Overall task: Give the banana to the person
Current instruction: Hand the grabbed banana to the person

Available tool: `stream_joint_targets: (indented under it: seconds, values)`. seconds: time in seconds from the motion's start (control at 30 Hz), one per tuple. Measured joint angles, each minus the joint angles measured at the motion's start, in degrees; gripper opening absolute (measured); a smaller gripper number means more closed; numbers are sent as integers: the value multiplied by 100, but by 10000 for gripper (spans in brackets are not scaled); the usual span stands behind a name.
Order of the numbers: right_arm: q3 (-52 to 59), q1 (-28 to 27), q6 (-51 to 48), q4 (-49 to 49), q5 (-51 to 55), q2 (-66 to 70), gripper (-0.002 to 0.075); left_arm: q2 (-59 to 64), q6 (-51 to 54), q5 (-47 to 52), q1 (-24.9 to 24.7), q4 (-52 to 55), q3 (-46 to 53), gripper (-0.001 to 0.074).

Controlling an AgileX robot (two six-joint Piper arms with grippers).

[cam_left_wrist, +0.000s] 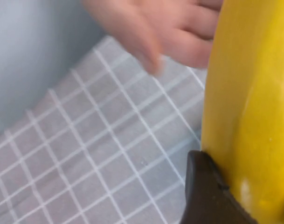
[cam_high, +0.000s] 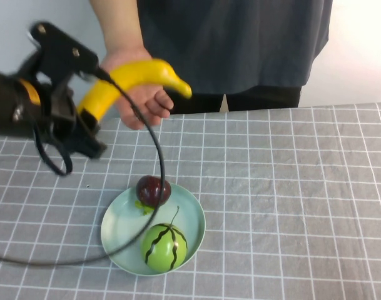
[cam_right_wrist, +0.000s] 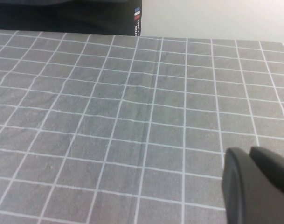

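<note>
My left gripper (cam_high: 84, 115) is shut on the lower end of the long yellow banana (cam_high: 137, 78) and holds it raised above the table's far left. The banana's upper part lies against the open palm of the person's hand (cam_high: 143, 94). The person (cam_high: 240, 37) stands behind the table in a dark grey shirt. In the left wrist view the banana (cam_left_wrist: 249, 107) fills the side, one dark finger (cam_left_wrist: 204, 191) presses on it, and the hand (cam_left_wrist: 169, 32) is just beyond. My right gripper (cam_right_wrist: 253, 163) is shut and empty, low over the cloth, outside the high view.
A light green plate (cam_high: 115, 231) near the table's front holds a round green striped watermelon toy (cam_high: 164, 247) and a dark red fruit (cam_high: 153, 190). A black cable (cam_high: 160, 156) loops from the left arm over the plate. The grey checked cloth (cam_high: 290, 187) covers the table.
</note>
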Motion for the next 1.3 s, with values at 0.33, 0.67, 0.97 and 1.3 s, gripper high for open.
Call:
stream_joint_targets:
  seconds: [0.33, 0.67, 0.97, 1.3]
  values:
    - [0, 0, 0, 0, 0, 0, -6, 1107, -594, 900, 0, 308, -1729, 283]
    - [0, 0, 0, 0, 0, 0, -6, 1890, -1005, 1917, 0, 651, -2502, 277]
    - [0, 0, 0, 0, 0, 0, -6, 1890, -1005, 2093, 0, 686, -2514, 372]
    - [0, 0, 0, 38, 0, 0, -6, 1352, -1190, 2474, -26, 674, -2908, 651]
